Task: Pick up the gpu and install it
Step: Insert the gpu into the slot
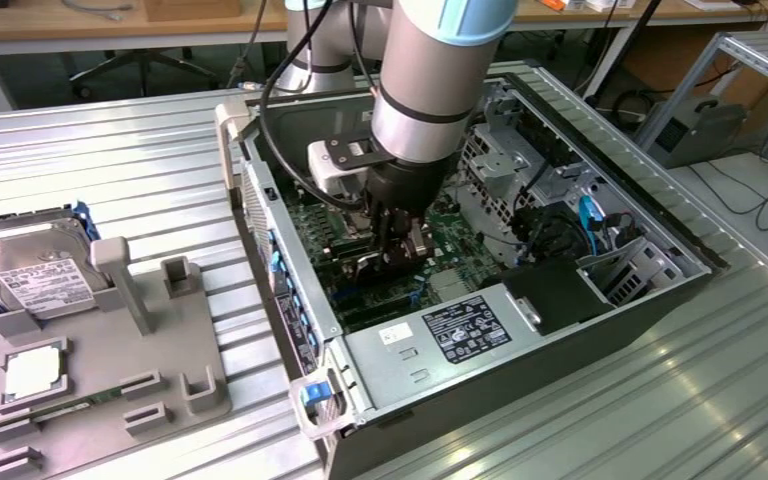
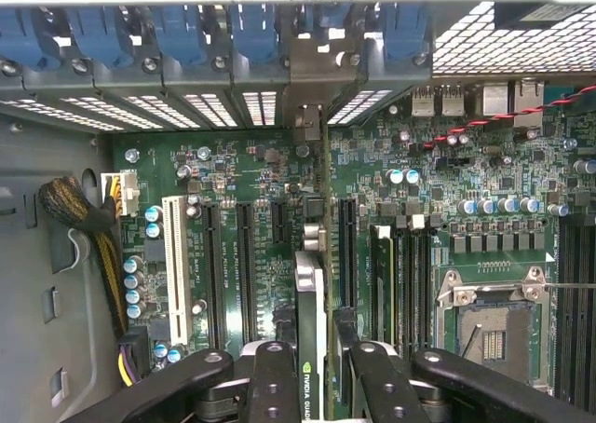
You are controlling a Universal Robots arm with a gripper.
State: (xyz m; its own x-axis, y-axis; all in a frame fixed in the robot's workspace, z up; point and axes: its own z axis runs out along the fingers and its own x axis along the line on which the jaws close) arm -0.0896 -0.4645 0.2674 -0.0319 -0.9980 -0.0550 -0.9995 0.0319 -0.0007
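Claw: black fingers closest to the wrist lens, clenched on the gpu, one pad on each flat face of the card.
Gpu: held edge-on, a thin dark card with a green logo strip on its upper edge; it stands upright between the fingers, its long axis running from the claw toward the rear slot covers.
Gpu position: down inside the computer case, over the motherboard, in line with the black expansion slots. Whether its lower edge already sits in a slot I cannot tell; the card hides that spot.
Key relation: card directly below the claw, between the white slot on one side and the memory slots and CPU socket on the other. Bracket end points at the case's back wall with the blue clips.
Arm: one arm only, reaching straight down into the open case in the exterior view.
Off to the side: hard drive leaning in a grey holder tray on the ribbed metal surface, at the exterior view's left, well apart from the case.
Task stage, my read: pickup done, card at the board, seating under way or nearly so.
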